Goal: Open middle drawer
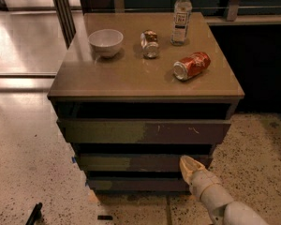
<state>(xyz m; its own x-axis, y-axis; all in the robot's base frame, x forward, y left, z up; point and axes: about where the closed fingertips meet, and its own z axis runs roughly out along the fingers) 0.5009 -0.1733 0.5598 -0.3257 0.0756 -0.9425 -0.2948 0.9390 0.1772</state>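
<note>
1. Dark brown wood runs off to the left of my tool. That is the middle drawer [131,163], a plain front directly below the taller scratched front [145,131] and directly above the thin bottom front [136,184]. It looks shut, or very nearly so.
2. Above the tool and well apart from it, a white bowl [106,41] and a red can [192,65] sit on the cabinet top [84,81]. Neither is in my way.
3. My gripper [189,168] is at the right end of the middle front, with its tip at or against the upper edge. It is closed, and it does not have hold of anything.
4. I judge this as the reach-in step, with no pull made yet. The front has no handle, so the next move needs purchase on the top lip, in the dark gap above it. After that comes a straight, level draw back towards me.
</note>
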